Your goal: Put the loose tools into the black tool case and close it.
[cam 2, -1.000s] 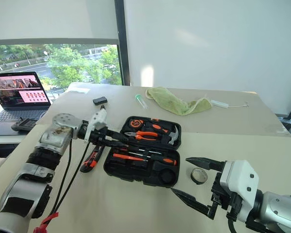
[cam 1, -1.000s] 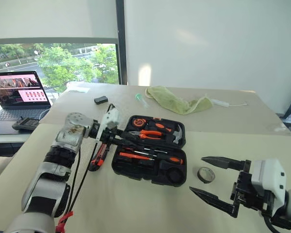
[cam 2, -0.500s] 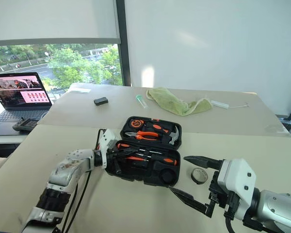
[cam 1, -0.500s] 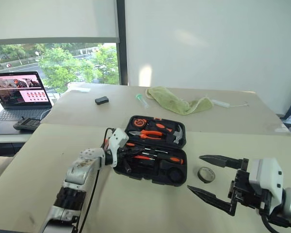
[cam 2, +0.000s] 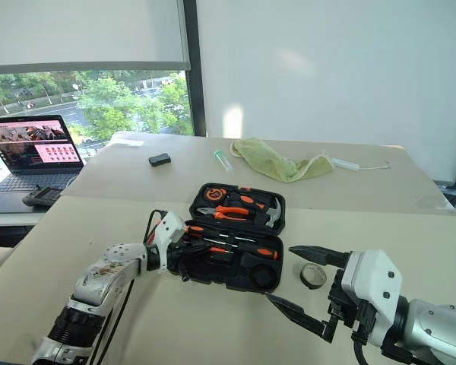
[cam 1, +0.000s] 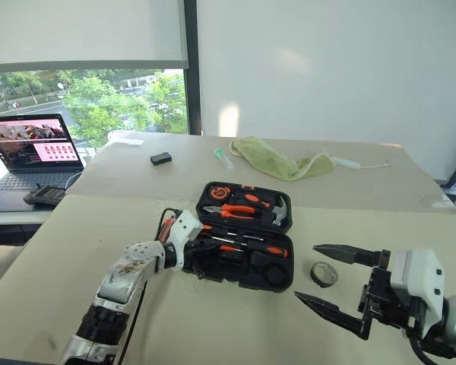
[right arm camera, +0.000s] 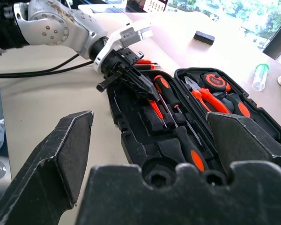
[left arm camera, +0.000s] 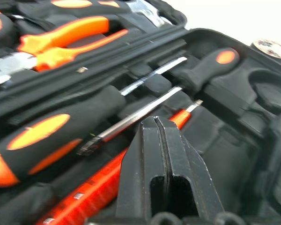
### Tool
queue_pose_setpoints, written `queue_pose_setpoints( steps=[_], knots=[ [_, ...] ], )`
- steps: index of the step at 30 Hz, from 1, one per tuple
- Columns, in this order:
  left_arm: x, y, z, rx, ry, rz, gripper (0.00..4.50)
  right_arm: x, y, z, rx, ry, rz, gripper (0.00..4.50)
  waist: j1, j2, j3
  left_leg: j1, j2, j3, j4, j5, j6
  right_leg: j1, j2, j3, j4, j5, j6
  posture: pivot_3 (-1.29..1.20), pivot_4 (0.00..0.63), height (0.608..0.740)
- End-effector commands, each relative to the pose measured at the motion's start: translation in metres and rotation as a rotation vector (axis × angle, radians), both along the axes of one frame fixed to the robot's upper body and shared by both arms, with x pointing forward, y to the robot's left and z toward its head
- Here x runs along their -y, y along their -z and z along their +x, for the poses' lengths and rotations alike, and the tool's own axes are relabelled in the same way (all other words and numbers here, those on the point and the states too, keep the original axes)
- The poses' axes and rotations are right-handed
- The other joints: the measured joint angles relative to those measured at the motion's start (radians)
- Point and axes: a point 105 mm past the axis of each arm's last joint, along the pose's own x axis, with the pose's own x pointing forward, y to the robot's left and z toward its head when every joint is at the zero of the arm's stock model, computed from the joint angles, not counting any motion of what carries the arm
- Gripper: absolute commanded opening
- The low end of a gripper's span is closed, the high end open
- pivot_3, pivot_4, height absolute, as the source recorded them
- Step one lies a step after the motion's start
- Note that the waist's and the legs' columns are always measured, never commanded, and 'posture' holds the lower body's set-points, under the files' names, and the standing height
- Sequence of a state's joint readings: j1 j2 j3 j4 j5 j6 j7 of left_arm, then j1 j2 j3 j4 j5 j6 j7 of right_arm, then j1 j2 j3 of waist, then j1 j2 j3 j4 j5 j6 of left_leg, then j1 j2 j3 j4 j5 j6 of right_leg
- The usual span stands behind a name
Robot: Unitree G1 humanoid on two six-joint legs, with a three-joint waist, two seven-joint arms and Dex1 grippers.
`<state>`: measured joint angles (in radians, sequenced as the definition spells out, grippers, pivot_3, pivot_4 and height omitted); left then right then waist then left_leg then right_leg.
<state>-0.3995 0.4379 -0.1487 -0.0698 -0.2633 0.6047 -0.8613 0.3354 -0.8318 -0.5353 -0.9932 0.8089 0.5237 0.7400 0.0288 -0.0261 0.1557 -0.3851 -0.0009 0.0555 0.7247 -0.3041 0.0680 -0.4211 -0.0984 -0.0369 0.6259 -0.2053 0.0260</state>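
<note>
The black tool case (cam 1: 283, 222) lies open in the middle of the table. In its near half rest two screwdrivers with black-and-orange handles (left arm camera: 37, 136) (left arm camera: 215, 61) and a thin red screwdriver (left arm camera: 96, 190). My left gripper (left arm camera: 155, 121) is shut, tips low over the red screwdriver at the case's left end (right arm camera: 145, 91); nothing shows between its fingers. An orange-and-black utility knife (right arm camera: 143, 62) lies on the table just behind that wrist, mostly hidden. The small tape roll (cam 1: 324, 274) sits right of the case. My right gripper (cam 1: 305, 272) hangs open beside the roll, empty.
Orange pliers (cam 1: 232, 211), a hammer (cam 1: 279, 209) and a round tape measure (cam 1: 217, 192) fill the case's far half. A laptop (cam 1: 32, 144) stands far left. A small black box (cam 1: 160, 158), a clear tube (cam 1: 223, 157) and a green cloth (cam 1: 277, 161) lie at the back.
My left arm has dropped from above the case's left side down to its left end, and its gripper has shut. The right arm has kept still.
</note>
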Motion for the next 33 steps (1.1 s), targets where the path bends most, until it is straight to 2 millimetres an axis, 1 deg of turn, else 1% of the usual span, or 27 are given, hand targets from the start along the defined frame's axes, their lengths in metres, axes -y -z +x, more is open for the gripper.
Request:
queue_pose_setpoints(
  steps=[1, 3, 5, 8, 11, 14, 16, 18, 20, 21, 23, 25, 26, 29, 31, 33],
  knots=[
    [-0.008, 0.026, -0.006, -0.108, -0.021, 0.079, 0.02, -0.002, -0.008, -0.004, 0.046, -0.010, -0.009, 4.50, -0.001, 0.001, -0.001, 0.000, 0.000, 0.000, 0.000, 0.000, 0.000, 0.000, 0.000, 0.000, 0.000, 0.000, 0.000, 0.00, 0.150, 0.740],
    [-0.008, 0.025, -0.003, -0.144, -0.051, 0.050, 0.02, -0.002, -0.008, -0.004, 0.045, -0.011, -0.010, 4.50, -0.001, 0.002, -0.002, 0.001, 0.000, 0.000, -0.001, 0.000, 0.000, 0.000, 0.000, 0.000, 0.000, 0.000, 0.000, 0.00, 0.150, 0.740],
    [-0.006, 0.019, -0.003, -0.141, -0.045, 0.011, 0.02, -0.002, -0.008, -0.004, 0.044, -0.012, -0.011, 4.50, -0.001, 0.004, -0.003, 0.001, 0.000, 0.000, -0.001, 0.000, 0.000, 0.000, 0.000, 0.000, 0.000, 0.000, 0.000, 0.00, 0.150, 0.740],
    [-0.003, -0.001, -0.006, -0.111, -0.017, -0.112, 0.02, -0.002, -0.008, -0.004, 0.045, -0.011, -0.010, 4.50, -0.002, 0.004, -0.003, 0.001, 0.000, 0.000, -0.001, 0.000, 0.000, 0.000, 0.000, 0.000, 0.000, 0.000, 0.000, 0.00, 0.150, 0.740],
    [-0.009, -0.028, -0.007, -0.062, -0.017, -0.238, 0.02, -0.002, -0.009, -0.003, 0.050, -0.014, -0.007, 4.50, -0.006, 0.004, -0.003, 0.000, 0.000, 0.000, -0.001, 0.000, 0.000, -0.001, 0.000, 0.000, 0.000, 0.000, 0.000, 0.00, 0.150, 0.740],
    [-0.023, -0.061, 0.002, -0.022, -0.099, -0.364, 0.02, -0.003, -0.009, -0.001, 0.053, -0.021, 0.001, 4.50, -0.006, 0.003, -0.002, -0.002, 0.000, 0.000, -0.002, 0.000, 0.000, -0.003, 0.001, 0.000, 0.000, 0.000, 0.000, 0.00, 0.150, 0.740],
    [-0.037, -0.074, 0.011, -0.015, -0.182, -0.405, 0.02, -0.004, -0.009, 0.000, 0.053, -0.027, 0.006, 4.50, -0.006, 0.003, -0.002, -0.002, 0.000, 0.000, -0.002, 0.000, 0.000, -0.003, 0.001, 0.000, 0.000, 0.000, 0.000, 0.00, 0.150, 0.740],
    [-0.051, -0.081, 0.017, -0.017, -0.248, -0.415, 0.02, -0.004, -0.008, 0.001, 0.054, -0.033, 0.010, 4.50, -0.005, 0.003, -0.002, -0.001, 0.000, 0.000, -0.002, 0.000, 0.000, -0.002, 0.001, 0.000, -0.001, 0.000, 0.000, 0.00, 0.150, 0.740],
    [-0.065, -0.081, 0.021, -0.007, -0.311, -0.368, 0.02, -0.005, -0.008, 0.003, 0.056, -0.040, 0.015, 4.50, -0.006, 0.003, -0.002, -0.001, -0.001, 0.000, -0.002, 0.000, 0.000, -0.001, 0.001, 0.000, -0.001, 0.000, 0.000, 0.00, 0.150, 0.740],
    [-0.075, -0.080, 0.023, -0.025, -0.364, -0.358, 0.02, -0.006, -0.008, 0.004, 0.057, -0.045, 0.017, 4.50, -0.006, 0.003, -0.002, -0.001, -0.001, 0.000, -0.002, 0.000, 0.000, -0.001, 0.001, 0.000, -0.001, 0.000, 0.000, 0.00, 0.150, 0.740],
    [-0.088, -0.079, 0.020, -0.068, -0.406, -0.336, 0.02, -0.006, -0.008, 0.005, 0.058, -0.054, 0.018, 4.50, -0.007, 0.002, -0.002, -0.001, -0.001, 0.000, -0.003, 0.000, 0.000, -0.002, 0.002, 0.000, -0.001, 0.000, 0.000, 0.00, 0.150, 0.740],
    [-0.092, -0.081, 0.014, -0.062, -0.401, -0.300, 0.52, -0.005, -0.008, 0.006, 0.060, -0.058, 0.016, 4.50, -0.010, 0.001, -0.001, -0.001, -0.001, 0.000, -0.004, 0.001, -0.001, -0.002, 0.003, 0.000, -0.001, 0.000, 0.000, 0.00, 0.150, 0.740],
    [-0.097, -0.079, 0.013, -0.064, -0.428, -0.263, 0.66, -0.005, -0.007, 0.007, 0.060, -0.059, 0.015, 4.50, -0.010, 0.001, -0.001, -0.001, -0.001, 0.000, -0.004, 0.001, -0.002, -0.002, 0.003, 0.000, -0.001, 0.000, 0.000, 0.00, 0.150, 0.740],
    [-0.099, -0.079, 0.004, -0.064, -0.439, -0.206, 1.71, -0.003, -0.007, 0.009, 0.061, -0.065, 0.014, 4.50, -0.011, 0.000, 0.000, -0.001, -0.001, 0.000, -0.005, 0.001, -0.002, -0.002, 0.003, 0.000, -0.002, 0.000, 0.000, 0.00, 0.150, 0.740],
    [-0.097, -0.078, 0.003, -0.070, -0.443, -0.196, 2.53, -0.004, -0.006, 0.010, 0.063, -0.068, 0.016, 4.50, -0.005, -0.001, 0.000, -0.001, -0.001, 0.000, -0.005, 0.001, -0.002, -0.002, 0.002, 0.000, -0.002, 0.000, 0.000, 0.00, 0.150, 0.740],
    [-0.090, -0.077, 0.003, -0.074, -0.425, -0.201, 3.22, -0.005, -0.006, 0.012, 0.067, -0.076, 0.019, 4.50, -0.003, -0.001, 0.000, -0.001, -0.001, 0.000, -0.004, 0.001, -0.003, -0.002, 0.001, -0.001, -0.002, 0.000, 0.000, 0.00, 0.150, 0.740]
  ],
)
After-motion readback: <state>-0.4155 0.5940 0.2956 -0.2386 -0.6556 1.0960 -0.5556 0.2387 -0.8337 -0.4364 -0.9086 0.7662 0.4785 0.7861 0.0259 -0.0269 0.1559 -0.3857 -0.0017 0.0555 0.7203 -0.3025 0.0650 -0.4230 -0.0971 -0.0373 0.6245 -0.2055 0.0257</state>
